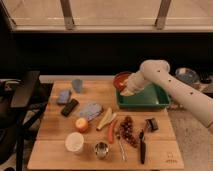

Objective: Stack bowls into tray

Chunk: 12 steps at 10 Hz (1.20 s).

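The gripper (126, 90) is pinching the orange-red bowl (121, 79), seemingly by its rim, over the green tray's (150, 102) left edge.

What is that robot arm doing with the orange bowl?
The robot's gripper is shut on the orange-red bowl, holding it tilted at the left edge of the green tray. The bowl isn't set down inside yet. Fruit, a white cup and a small steel cup sit on the wooden table.

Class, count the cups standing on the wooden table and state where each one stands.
3: white cup at the front left; small steel cup beside it; light blue cup at the back left. End effector shut on orange-red bowl.
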### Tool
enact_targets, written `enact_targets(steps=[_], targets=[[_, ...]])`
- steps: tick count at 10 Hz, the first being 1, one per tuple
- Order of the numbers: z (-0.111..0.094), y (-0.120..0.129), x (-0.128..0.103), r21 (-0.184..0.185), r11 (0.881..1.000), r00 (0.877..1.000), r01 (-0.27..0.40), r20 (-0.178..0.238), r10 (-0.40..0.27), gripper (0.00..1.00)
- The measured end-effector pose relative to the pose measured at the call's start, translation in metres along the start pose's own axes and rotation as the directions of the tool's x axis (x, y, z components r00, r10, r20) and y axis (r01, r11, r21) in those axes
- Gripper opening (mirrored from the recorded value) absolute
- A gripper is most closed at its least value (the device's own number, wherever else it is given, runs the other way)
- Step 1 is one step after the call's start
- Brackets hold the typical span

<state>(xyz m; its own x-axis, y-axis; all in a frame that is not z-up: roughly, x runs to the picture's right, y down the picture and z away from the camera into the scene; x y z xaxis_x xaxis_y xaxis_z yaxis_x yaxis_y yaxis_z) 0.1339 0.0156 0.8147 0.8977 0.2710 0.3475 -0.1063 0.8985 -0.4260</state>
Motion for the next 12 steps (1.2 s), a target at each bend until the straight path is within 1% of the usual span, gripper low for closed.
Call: enact_targets(steps=[2,3,4,5,6,7,10,11,12], targets=[[-0.002,-0.014,0.030,0.026,0.998,0.998,-0.059,-0.006,0.060,0.00],[0.003,-0.018,0.042,0.031,0.996,0.997,-0.082,-0.009,0.082,0.04],[0.014,-0.023,0.051,0.038,0.994,0.995,-0.101,-0.007,0.102,0.14],[0.023,-0.026,0.054,0.036,0.993,0.994,-0.113,-0.004,0.113,0.25],[0.029,-0.027,0.054,0.032,0.993,0.993,-0.118,-0.004,0.118,0.33],[0.037,-0.025,0.057,0.024,0.992,0.992,-0.127,-0.004,0.127,0.45],[0.050,-0.018,0.061,0.001,0.989,0.989,-0.149,0.004,0.149,0.72],[0.056,-0.013,0.061,-0.013,0.988,0.988,-0.156,0.008,0.156,0.75],[0.058,-0.011,0.061,-0.020,0.987,0.987,-0.158,0.011,0.158,0.75]])
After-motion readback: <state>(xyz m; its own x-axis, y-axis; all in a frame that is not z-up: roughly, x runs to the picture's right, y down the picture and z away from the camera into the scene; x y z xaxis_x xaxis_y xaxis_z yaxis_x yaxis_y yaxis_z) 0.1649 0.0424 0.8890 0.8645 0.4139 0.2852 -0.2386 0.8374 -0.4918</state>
